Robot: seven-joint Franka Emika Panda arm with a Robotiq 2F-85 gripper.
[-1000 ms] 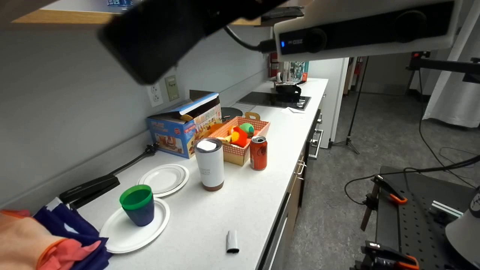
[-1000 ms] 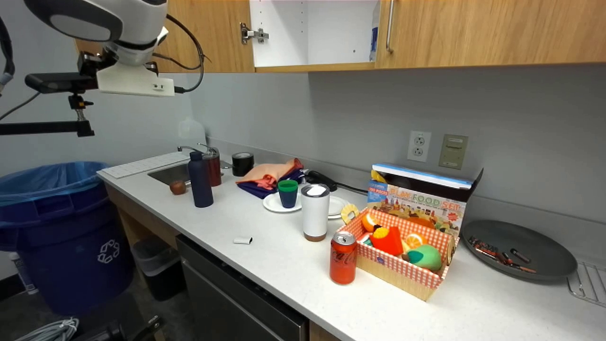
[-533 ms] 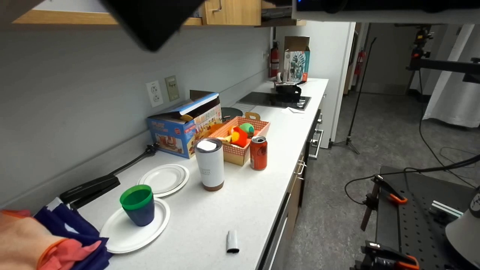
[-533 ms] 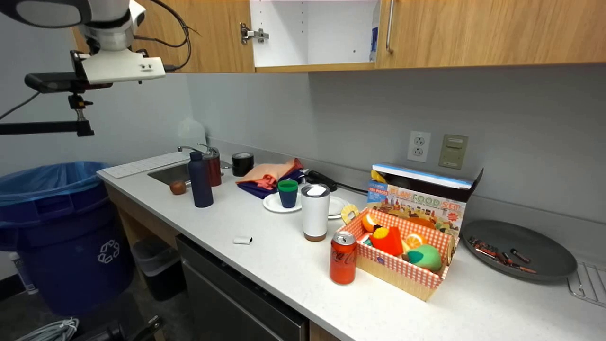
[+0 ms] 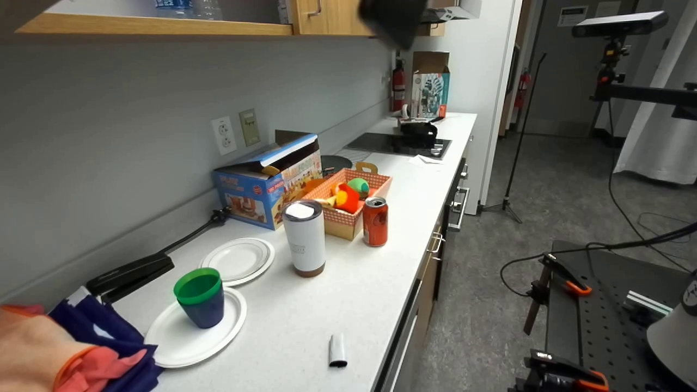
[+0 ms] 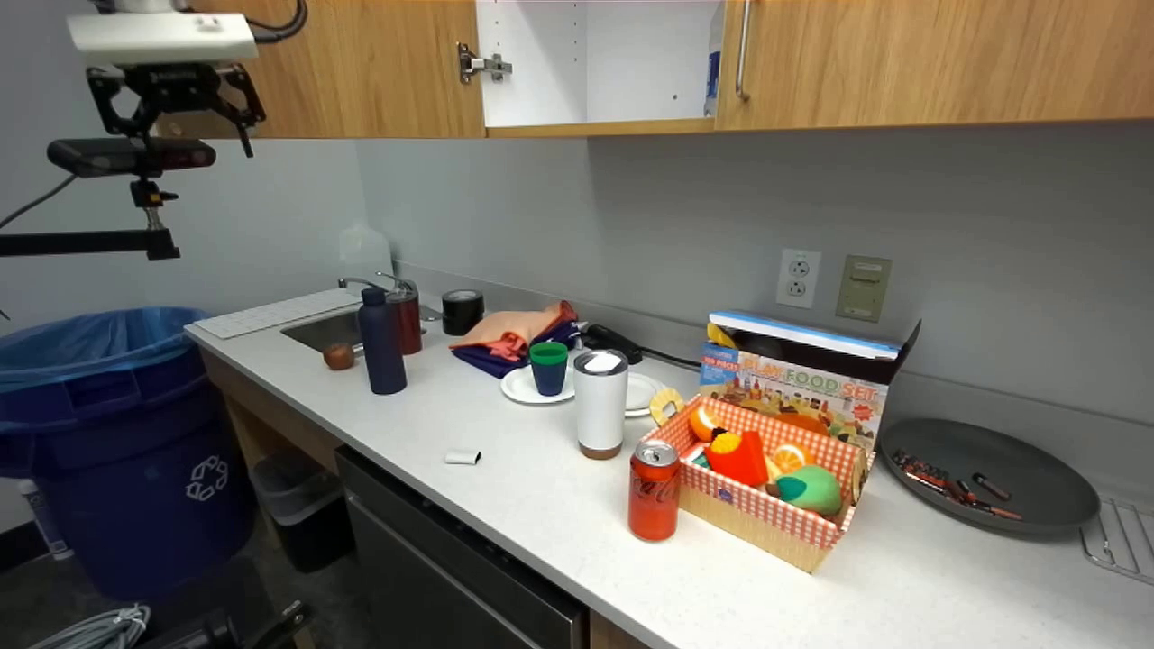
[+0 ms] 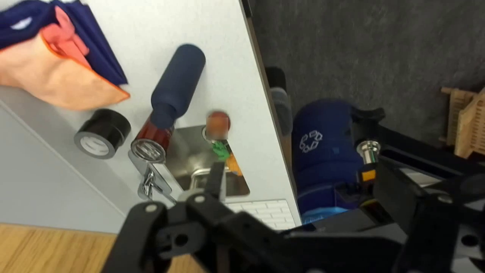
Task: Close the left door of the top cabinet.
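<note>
Left door (image 6: 388, 77) of the top cabinet (image 6: 599, 130) is swung wide open. Gripper (image 6: 196, 135) hangs near what looks like the door's free end, fingers (image 6: 244, 135) spread wide, nothing held, probably there for better leverage on the push; can't tell if it's touching.

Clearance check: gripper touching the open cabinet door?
Cannot tell: in an exterior view the gripper overlaps the open cabinet door, but no view plainly shows contact or gap.

Free air between top cabinet (image 6: 938, 63) and tumbler (image 6: 600, 410) (open door (image 6: 397, 68) and box (image 6: 784, 383) as obstacles).
</note>
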